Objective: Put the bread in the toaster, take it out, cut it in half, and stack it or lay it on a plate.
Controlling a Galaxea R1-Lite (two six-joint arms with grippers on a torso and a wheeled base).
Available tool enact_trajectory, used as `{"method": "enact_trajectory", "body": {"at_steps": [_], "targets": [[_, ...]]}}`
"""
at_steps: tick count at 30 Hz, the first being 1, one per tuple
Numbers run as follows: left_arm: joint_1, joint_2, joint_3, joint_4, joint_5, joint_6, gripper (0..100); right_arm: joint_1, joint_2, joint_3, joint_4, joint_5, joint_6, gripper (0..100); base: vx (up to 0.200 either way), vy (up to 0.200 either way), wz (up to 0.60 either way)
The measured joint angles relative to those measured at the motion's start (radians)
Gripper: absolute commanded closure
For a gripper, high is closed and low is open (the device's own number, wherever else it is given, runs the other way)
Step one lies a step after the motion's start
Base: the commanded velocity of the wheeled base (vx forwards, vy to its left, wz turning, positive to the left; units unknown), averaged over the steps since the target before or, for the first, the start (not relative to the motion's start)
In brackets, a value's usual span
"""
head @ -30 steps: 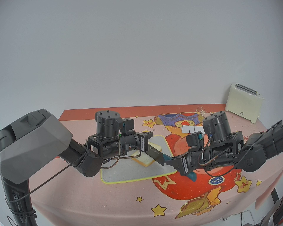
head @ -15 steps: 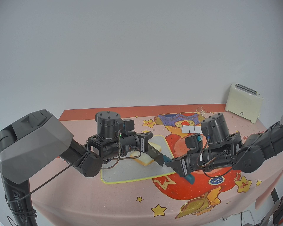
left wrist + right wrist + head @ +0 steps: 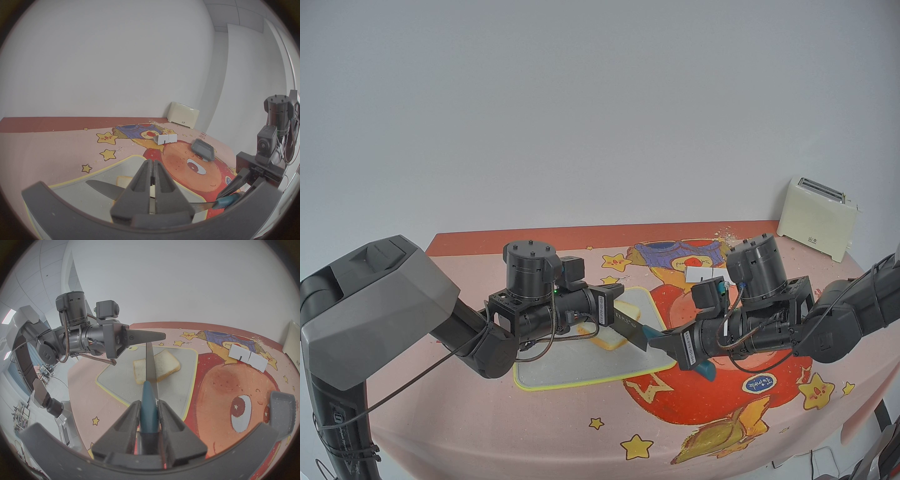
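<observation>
A: Where was the bread [image 3: 164, 362]?

B: Flat on the cutting board [image 3: 176, 391], toward the board's far half in the head view. It was a pale slice with a browner crust.

A: And the knife [image 3: 152, 365]?

B: The blade lay across the slice, roughly through its middle, with bread showing on both sides of it. Its tip ran past the slice and under the left arm's fingers. Whether the edge had gone into the crumb, I couldn't tell.

A: What held it?

B: The right gripper [image 3: 148, 407] was clamped on the blue handle, just off the board's near-right edge, so the bread lay straight ahead of it along the blade.

A: And the other arm?

B: The left gripper [image 3: 163, 333] had its fingers pressed together with nothing between them. It came in from the opposite side, over the far edge of the slice. I couldn't tell whether it touched the bread.

A: Anything further out?

B: A folded white card [image 3: 706, 274] lay behind the right arm on the cartoon tablecloth [image 3: 487, 425], and the cream toaster [image 3: 817, 217] stood at the far right corner, well apart from the board.
</observation>
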Motion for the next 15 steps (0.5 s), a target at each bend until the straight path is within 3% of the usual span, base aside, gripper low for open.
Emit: {"method": "enact_trajectory", "body": {"at_steps": [15], "targets": [[0.014, -0.004, -0.009, 0.010, -0.002, -0.002, 100, 0.000, 0.019, 0.030, -0.010, -0.007, -0.007, 100, 0.000, 0.000, 0.00]]}}
